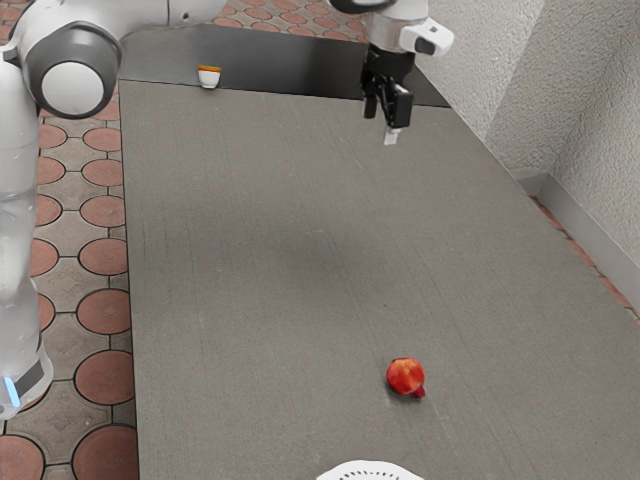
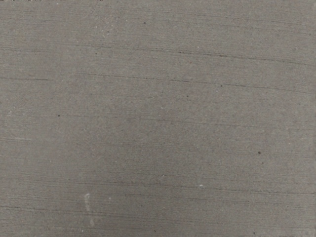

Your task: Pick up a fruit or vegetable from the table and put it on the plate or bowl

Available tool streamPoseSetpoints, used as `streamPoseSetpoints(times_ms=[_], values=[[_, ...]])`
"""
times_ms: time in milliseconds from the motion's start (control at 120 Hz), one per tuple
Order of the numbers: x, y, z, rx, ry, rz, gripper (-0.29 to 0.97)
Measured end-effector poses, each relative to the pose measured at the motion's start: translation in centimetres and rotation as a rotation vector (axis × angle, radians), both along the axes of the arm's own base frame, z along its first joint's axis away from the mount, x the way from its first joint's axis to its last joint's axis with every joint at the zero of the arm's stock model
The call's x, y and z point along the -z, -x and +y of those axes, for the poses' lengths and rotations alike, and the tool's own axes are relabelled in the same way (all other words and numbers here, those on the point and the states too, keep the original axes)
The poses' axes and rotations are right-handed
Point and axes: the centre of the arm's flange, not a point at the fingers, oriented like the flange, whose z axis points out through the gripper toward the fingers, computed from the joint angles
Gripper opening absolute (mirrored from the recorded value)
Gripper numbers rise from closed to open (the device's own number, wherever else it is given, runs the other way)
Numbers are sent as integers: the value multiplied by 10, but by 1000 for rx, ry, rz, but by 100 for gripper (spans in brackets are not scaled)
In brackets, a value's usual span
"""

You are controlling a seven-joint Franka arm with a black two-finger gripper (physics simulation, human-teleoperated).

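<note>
A red round fruit with a small stem end lies on the grey table toward the near end. Just in front of it, the scalloped rim of a white plate shows at the exterior view's lower edge. My gripper hangs high over the far end of the table, well away from the fruit and the plate. Its fingers stand apart with nothing between them. Under my hand, the wrist view has bare grey table surface.
A small white cup with an orange band stands at the table's far end, toward the exterior view's left. A textured wall runs along the right side. Tiled floor lies beyond the left edge.
</note>
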Motion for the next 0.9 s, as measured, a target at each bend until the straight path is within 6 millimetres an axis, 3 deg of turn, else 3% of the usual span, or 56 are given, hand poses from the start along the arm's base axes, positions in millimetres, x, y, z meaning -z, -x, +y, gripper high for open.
streamPoseSetpoints(times_ms=[350, 408, 458, 525, 633, 692, 808, 900], values=[[-2, -2, -4, 26, -10, -4, 68], [-16, -10, -10, 43, -20, -34, 68], [-25, -16, -28, 87, -22, -42, 68], [-3, -34, -64, 167, -10, -5, 68], [25, -45, -168, 388, 31, 12, 68], [45, -49, -206, 468, 40, 26, 68], [93, -70, -235, 547, 50, 59, 68], [111, -71, -263, 613, 51, 66, 68]])
